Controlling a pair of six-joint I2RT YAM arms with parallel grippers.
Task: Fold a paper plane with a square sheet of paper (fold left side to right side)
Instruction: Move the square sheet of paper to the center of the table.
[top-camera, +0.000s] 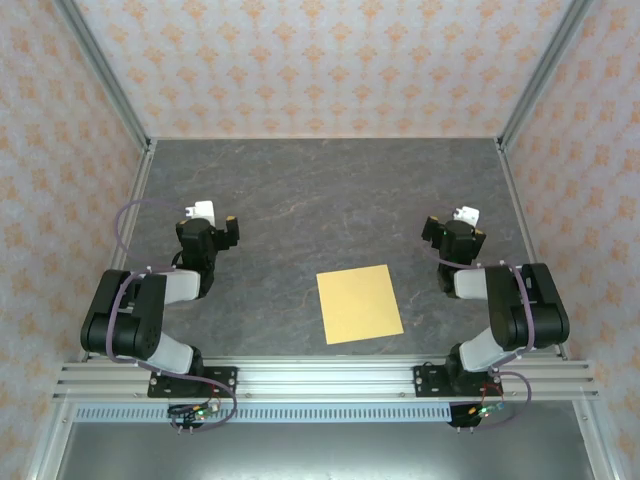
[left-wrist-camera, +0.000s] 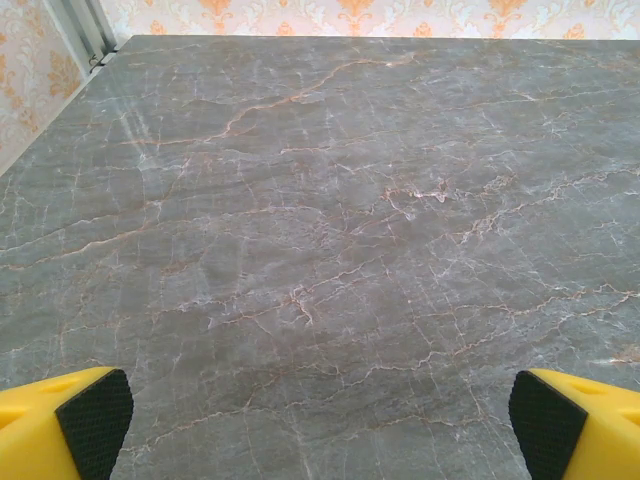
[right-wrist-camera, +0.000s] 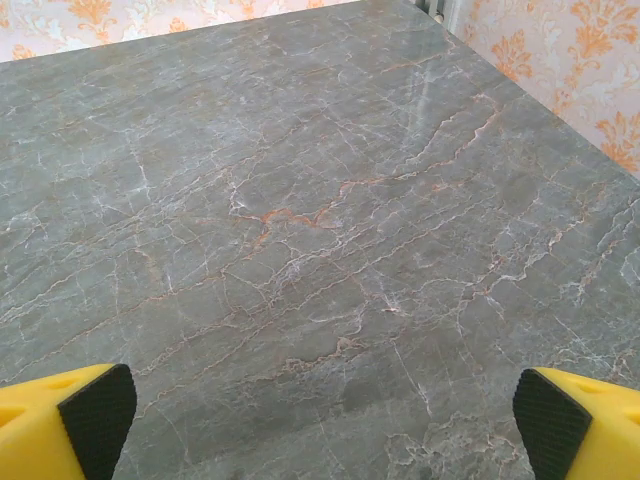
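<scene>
Inspecting the top view finds the task not yet begun: the square sheet of paper lies flat and unfolded on the grey marbled tabletop, in the lower centre of the frame, a little right of the middle. It sits between the two arms, nearer the right one, and touches neither. No crease, turned edge or lifted corner can be made out, so by my judgement every fold is left to do, starting with the left side carried over to the right, and no paper plane exists so far. The sheet is plain yellow-orange, unmarked, rotated slightly so its edges do not run square to the table's near rail, and it appears thin and smooth with clean corners. The left gripper stands wide apart and empty, its black pads set at the lower corners of the left wrist view with bare tabletop between them. The right gripper is likewise spread wide and holds nothing, with its pads at the lower corners of the right wrist view over bare stone-patterned surface. Both grippers point toward the far half of the table, well apart from the sheet.
</scene>
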